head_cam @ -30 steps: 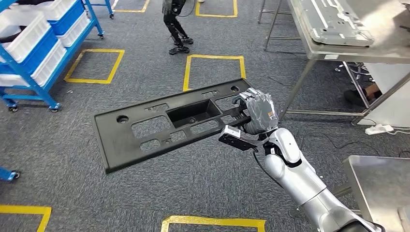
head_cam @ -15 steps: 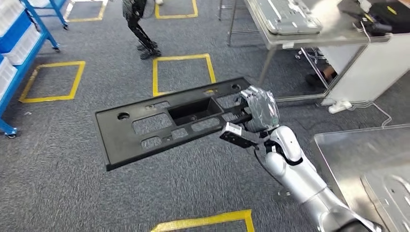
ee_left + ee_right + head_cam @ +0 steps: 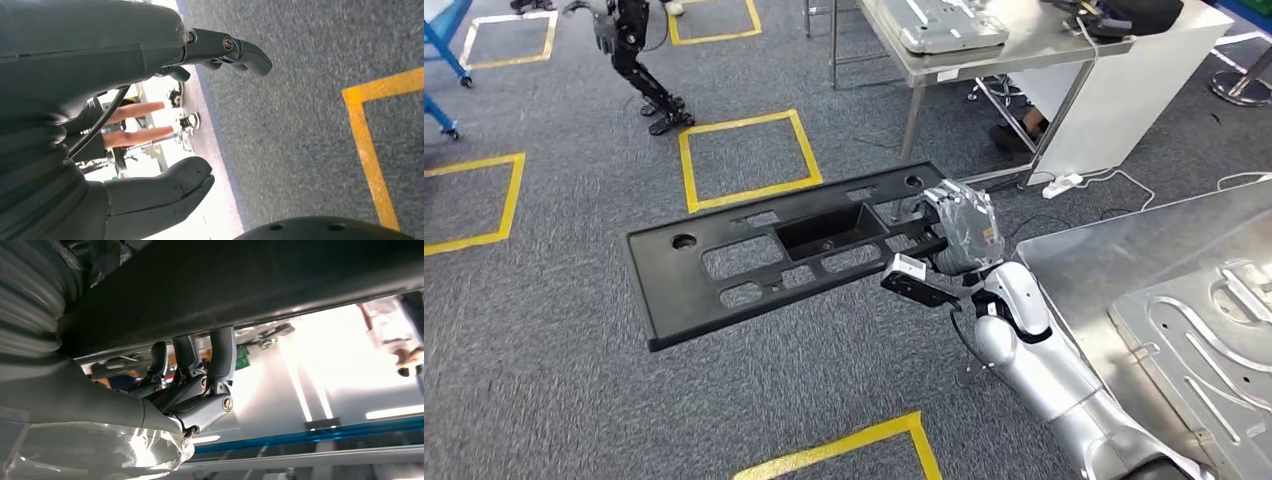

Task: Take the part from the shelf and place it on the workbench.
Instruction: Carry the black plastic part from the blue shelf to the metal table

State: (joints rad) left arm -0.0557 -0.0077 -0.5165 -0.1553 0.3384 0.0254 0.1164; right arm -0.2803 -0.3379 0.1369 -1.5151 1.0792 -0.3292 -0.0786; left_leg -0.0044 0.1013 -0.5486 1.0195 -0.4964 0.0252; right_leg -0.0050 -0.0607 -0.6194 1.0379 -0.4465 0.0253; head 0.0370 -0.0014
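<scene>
The right hand (image 3: 959, 228) grips the right end of the part (image 3: 784, 250) — a long, flat black panel with several cut-outs — and holds it roughly level in the air over the grey carpet (image 3: 544, 380). In the right wrist view the fingers (image 3: 220, 360) curl up around the panel's edge. The left hand (image 3: 150, 115) hangs over the carpet, holding nothing, thumb and fingers apart. A steel workbench (image 3: 1084, 260) lies just right of the held panel — a grey metal plate (image 3: 1214, 330) rests on it. A second steel table (image 3: 964, 55) stands farther off.
</scene>
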